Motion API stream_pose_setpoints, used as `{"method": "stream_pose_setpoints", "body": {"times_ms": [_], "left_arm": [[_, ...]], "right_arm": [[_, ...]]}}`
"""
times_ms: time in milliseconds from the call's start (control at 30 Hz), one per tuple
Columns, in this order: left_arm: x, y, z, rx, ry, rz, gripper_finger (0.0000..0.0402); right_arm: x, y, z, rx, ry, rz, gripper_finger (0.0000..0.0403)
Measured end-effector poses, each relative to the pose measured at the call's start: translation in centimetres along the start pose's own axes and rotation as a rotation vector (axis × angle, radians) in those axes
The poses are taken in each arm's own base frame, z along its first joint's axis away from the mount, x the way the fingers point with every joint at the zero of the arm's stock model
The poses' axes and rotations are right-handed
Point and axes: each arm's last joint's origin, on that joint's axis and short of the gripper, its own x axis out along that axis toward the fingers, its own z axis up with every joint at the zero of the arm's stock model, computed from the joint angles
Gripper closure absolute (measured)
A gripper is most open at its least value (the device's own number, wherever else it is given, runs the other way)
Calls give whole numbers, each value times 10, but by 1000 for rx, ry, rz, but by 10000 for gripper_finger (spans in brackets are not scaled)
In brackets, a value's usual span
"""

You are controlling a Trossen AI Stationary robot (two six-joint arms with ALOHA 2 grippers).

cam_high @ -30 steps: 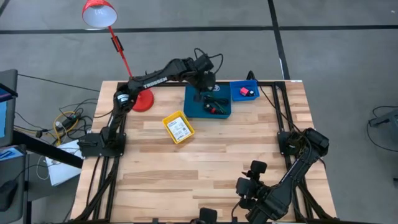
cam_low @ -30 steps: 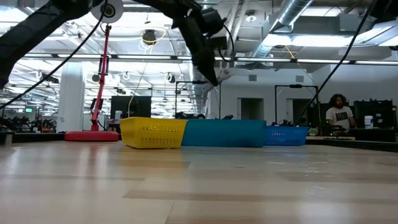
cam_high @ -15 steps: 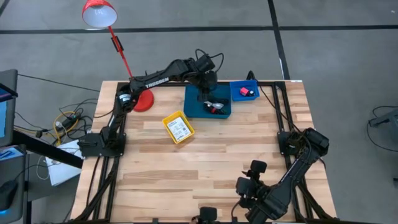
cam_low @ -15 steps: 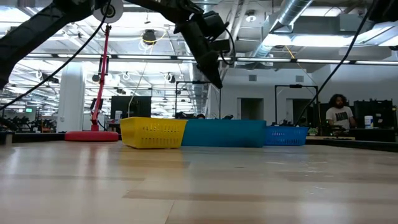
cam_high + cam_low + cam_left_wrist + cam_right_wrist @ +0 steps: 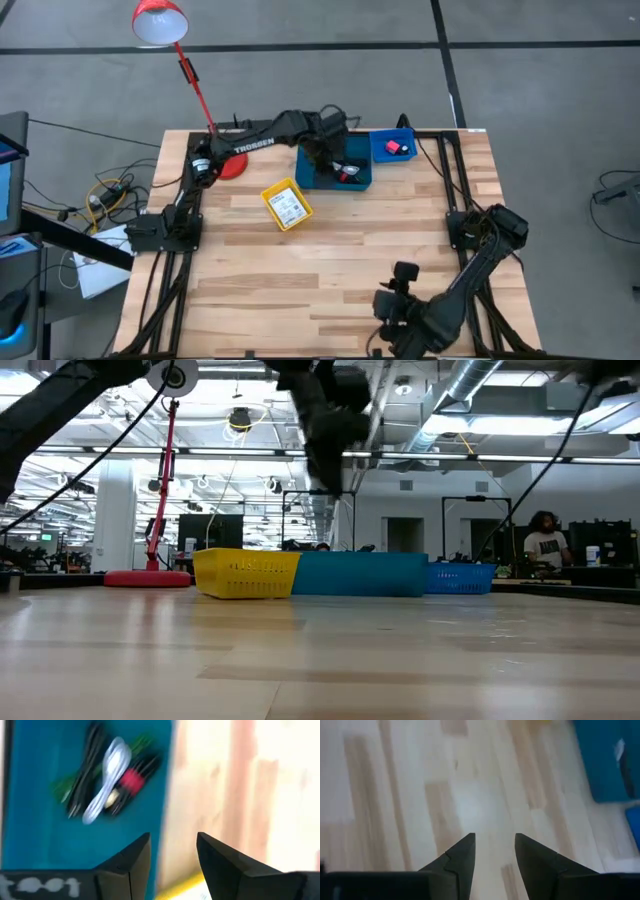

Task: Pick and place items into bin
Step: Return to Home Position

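Note:
The items (image 5: 107, 775), black cable-like pieces, a white piece, a red bit and a green pen, lie in a heap on the floor of the teal bin (image 5: 335, 165). My left gripper (image 5: 318, 158) hangs open above the bin's near wall, clear of the heap, and nothing is between its fingers (image 5: 172, 845). It shows blurred in the low view (image 5: 325, 435), high above the bins. My right gripper (image 5: 385, 305) waits open near the table's near edge, over bare wood (image 5: 495, 842).
A yellow bin (image 5: 287, 204) sits left of and nearer than the teal one. A small blue bin (image 5: 392, 147) holding a pink bit stands at the teal bin's right. A red lamp base (image 5: 230, 162) is at the far left. Bare wood fills the table's middle.
My left gripper has swung toward the table's near edge, to over the teal bin's near wall, and has turned about its wrist. A white piece now lies among the items in the bin where none showed a second ago.

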Motion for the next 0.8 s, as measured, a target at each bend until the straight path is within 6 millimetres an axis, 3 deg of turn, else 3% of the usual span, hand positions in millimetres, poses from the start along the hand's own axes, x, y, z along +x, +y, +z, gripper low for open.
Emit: {"method": "stream_pose_setpoints", "body": {"times_ms": [100,200,400,600,800], "left_arm": [[-10,-31,15,75,-136,-62,253],[-35,-64,31,172,-336,-103,253],[-102,-108,36,292,-634,-113,253],[-178,-127,3,316,-770,-124,253],[-242,-144,-60,295,-878,-97,253]], "right_arm": [[-4,-14,18,66,-49,64,270],[-16,-25,38,75,-146,191,268],[-67,-70,64,45,-351,511,266],[-108,-137,65,13,-486,698,268],[-127,-195,54,5,-559,736,269]]}}
